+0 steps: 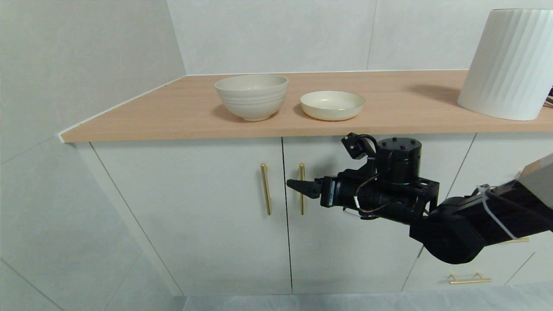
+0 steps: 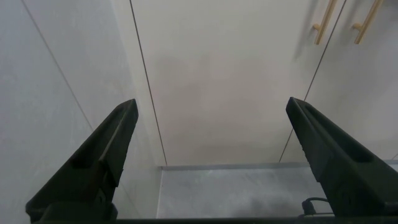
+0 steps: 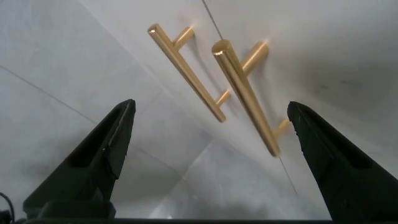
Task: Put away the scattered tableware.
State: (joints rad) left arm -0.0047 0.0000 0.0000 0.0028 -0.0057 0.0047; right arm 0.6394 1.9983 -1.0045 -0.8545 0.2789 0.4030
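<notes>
A deep cream bowl (image 1: pixel 252 97) and a shallow cream dish (image 1: pixel 332 105) stand side by side on the wooden countertop (image 1: pixel 173 116). Below the counter's edge my right gripper (image 1: pixel 298 185) is level with the gold handle (image 1: pixel 302 188) of the right cabinet door. In the right wrist view that gripper (image 3: pixel 210 107) is open, with the two gold handles (image 3: pixel 245 96) just ahead of its fingers and nothing between them. My left gripper (image 2: pixel 211 102) is open and empty, facing the lower part of the cabinet front near the floor.
Both cabinet doors are shut; the left door's handle (image 1: pixel 265 189) sits just beside the right one. A tall white ribbed cylinder (image 1: pixel 510 65) stands at the counter's right end. A drawer handle (image 1: pixel 470 280) shows low on the right. A wall closes off the left side.
</notes>
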